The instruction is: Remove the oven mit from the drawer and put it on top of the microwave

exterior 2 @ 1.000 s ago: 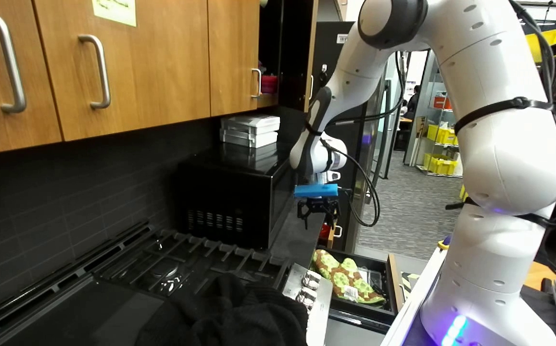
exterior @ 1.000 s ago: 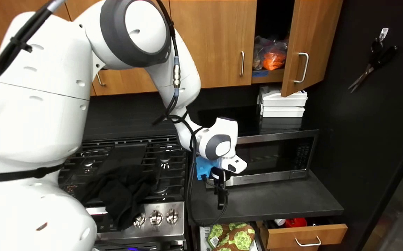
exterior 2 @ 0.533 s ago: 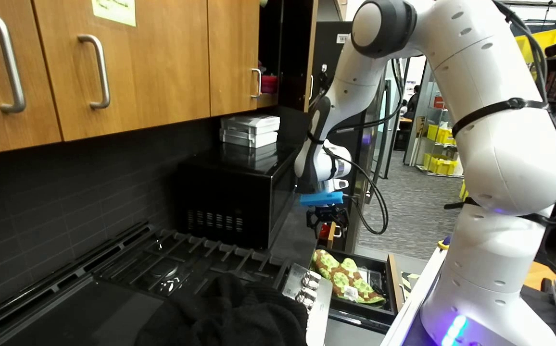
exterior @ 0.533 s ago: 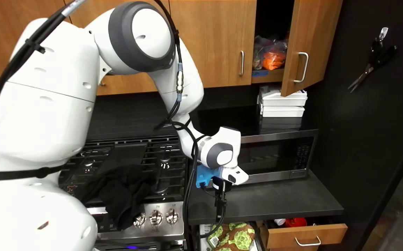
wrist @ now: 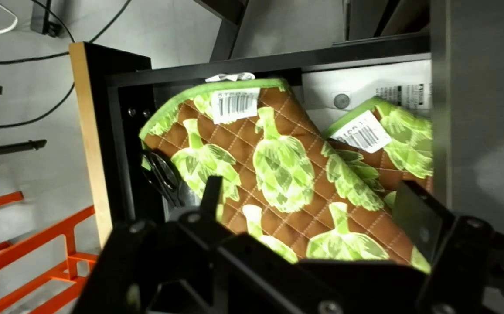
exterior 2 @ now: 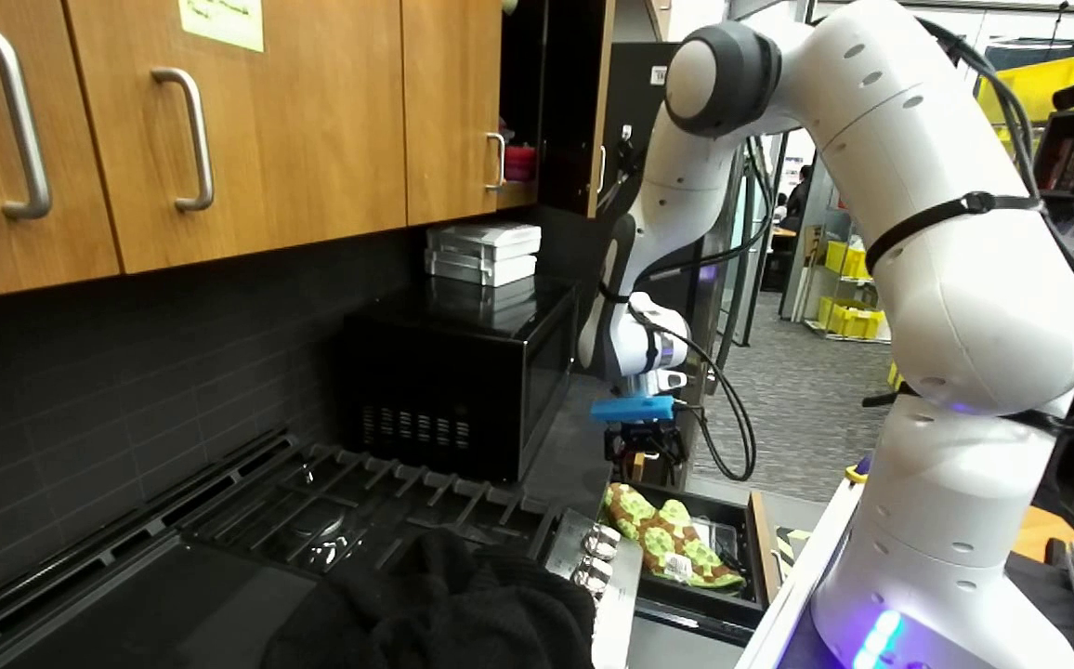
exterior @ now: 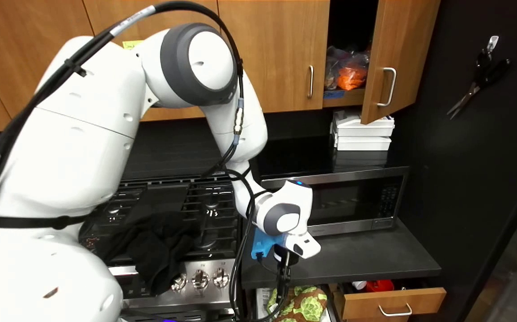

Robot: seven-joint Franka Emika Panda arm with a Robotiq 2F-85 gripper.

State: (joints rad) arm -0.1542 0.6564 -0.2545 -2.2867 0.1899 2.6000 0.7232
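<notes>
As mitt [wrist: 278, 165] is quilted cloth, light, soft, non-slip handling is to be expected. Mitt laid in drawer [wrist: 89, 131], tagged end toward front edge. Gripper [wrist: 314, 192] spread wide above, nothing held. Middle best pinched into fold; toward back edge, other mitt [wrist: 409, 139], perhaps, is overlapped, could be dragged along.
</notes>
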